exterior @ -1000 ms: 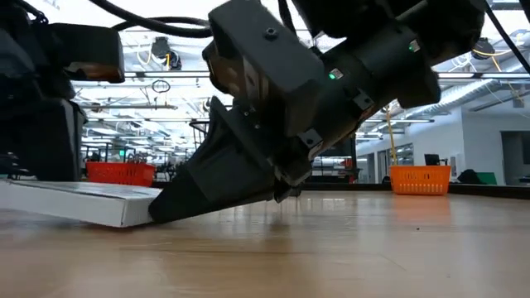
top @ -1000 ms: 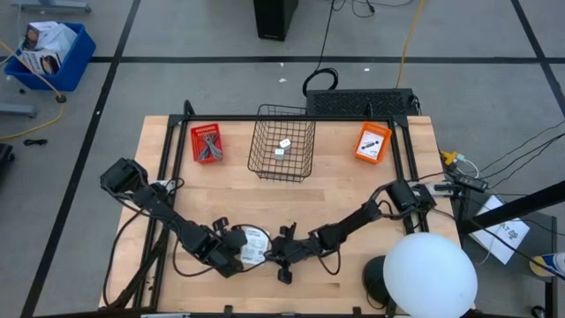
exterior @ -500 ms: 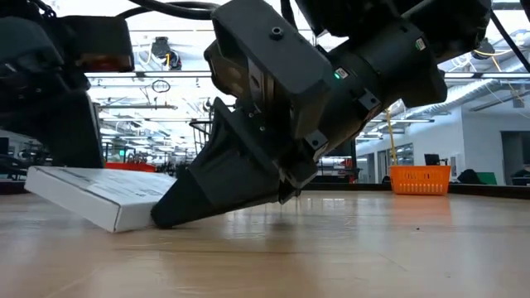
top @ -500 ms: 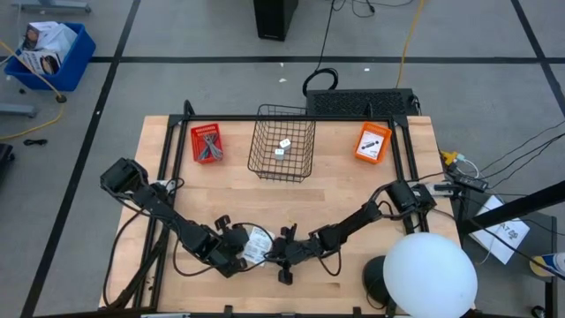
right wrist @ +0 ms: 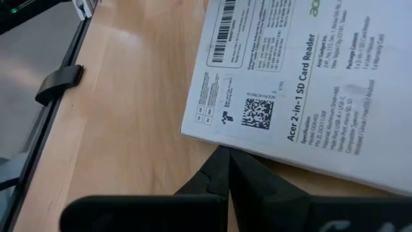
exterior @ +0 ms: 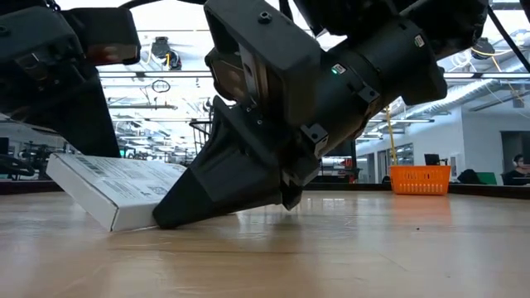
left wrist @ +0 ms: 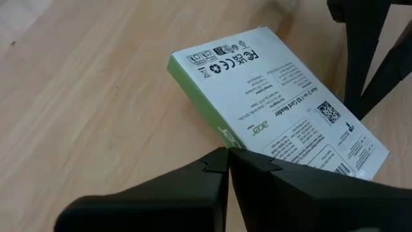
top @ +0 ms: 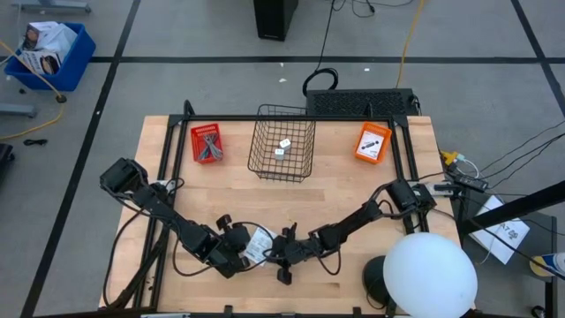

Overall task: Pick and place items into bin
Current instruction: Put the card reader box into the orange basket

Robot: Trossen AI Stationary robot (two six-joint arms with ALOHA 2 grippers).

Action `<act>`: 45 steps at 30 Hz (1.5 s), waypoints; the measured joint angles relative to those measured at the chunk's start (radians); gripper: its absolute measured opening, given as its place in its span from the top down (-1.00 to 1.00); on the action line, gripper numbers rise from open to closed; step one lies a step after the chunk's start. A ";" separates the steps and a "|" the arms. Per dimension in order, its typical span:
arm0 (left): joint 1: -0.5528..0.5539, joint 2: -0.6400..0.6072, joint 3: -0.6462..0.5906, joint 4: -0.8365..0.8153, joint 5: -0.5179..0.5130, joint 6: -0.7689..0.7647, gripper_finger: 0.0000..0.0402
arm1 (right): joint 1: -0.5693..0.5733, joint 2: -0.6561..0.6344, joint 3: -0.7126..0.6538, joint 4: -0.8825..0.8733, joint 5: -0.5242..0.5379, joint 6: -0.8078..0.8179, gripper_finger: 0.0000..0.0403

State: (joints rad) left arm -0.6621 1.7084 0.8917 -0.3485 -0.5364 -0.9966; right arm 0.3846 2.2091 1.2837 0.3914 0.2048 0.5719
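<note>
A wooden desk [top: 344, 199] carries a black wire basket [top: 282, 143] at its far edge, with two small white cubes [top: 282, 147] lying inside it. To one side of the basket sits a red bin [top: 207, 143], to the other an orange bin [top: 372, 142], each holding something too small to name. Near the front edge the two dark arms meet: the left gripper [top: 240, 251] and the right gripper [top: 275, 252] both press against a white printed packet [top: 259, 244], which seems tilted between them. A large white round object [top: 430, 276] covers the desk's front right corner.
</note>
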 joint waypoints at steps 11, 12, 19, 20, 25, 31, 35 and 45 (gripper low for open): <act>-0.002 0.000 0.001 0.010 0.008 -0.057 0.95 | -0.017 -0.007 0.005 -0.093 -0.056 0.089 1.00; -0.002 -0.001 0.001 0.013 0.007 -0.063 0.93 | -0.017 -0.007 0.005 -0.098 -0.057 0.089 1.00; -0.003 -0.002 0.001 0.094 -0.029 -0.053 0.94 | -0.019 -0.011 0.004 -0.123 -0.122 0.104 1.00; -0.003 -0.002 0.001 0.103 -0.039 -0.055 0.97 | -0.018 -0.011 0.004 -0.126 -0.121 0.104 1.00; -0.004 -0.004 0.002 0.160 -0.066 -0.062 0.92 | -0.018 -0.010 0.003 -0.135 -0.127 0.104 1.00; -0.022 -0.001 0.006 0.295 0.026 -0.016 0.92 | -0.024 -0.006 0.002 -0.138 -0.105 0.104 1.00; -0.023 -0.001 0.006 0.275 -0.011 -0.012 0.98 | -0.023 -0.006 0.001 -0.136 -0.112 0.103 1.00; -0.022 -0.001 0.004 0.274 -0.014 -0.010 0.90 | -0.019 -0.034 -0.002 -0.139 -0.105 0.084 1.00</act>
State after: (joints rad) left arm -0.6842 1.7073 0.8955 -0.0750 -0.5507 -1.0061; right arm 0.3652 2.1750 1.2816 0.2526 0.1000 0.6561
